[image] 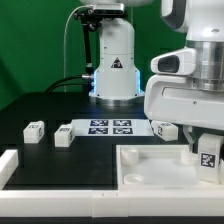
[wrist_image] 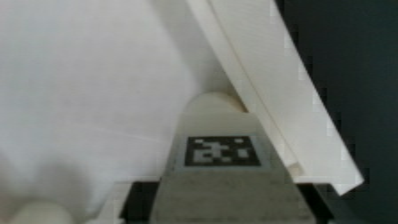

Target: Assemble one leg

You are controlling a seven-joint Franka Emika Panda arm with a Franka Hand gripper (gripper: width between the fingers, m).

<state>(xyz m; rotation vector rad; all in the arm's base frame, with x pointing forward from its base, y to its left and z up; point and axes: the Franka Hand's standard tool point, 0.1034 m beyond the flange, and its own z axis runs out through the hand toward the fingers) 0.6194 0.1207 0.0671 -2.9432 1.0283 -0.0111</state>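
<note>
A big white tray [image: 140, 166] lies under the pincer [image: 206, 147], its raised rim just beside the held piece. A loose block [image: 165, 128] sits near behind, and the marker board [image: 110, 127] farther off on the dark surface [image: 45, 105]. The arm hangs straight down, fingers clamped on the leg [image: 208, 160] — a small, smooth white plastic block with a black-and-white tag.

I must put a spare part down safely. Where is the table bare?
Bare table lies in front of the marker board, bordered by the two loose legs and the white tray piece. The exterior view's right is crowded: the gripper holds a leg by the tray.
</note>
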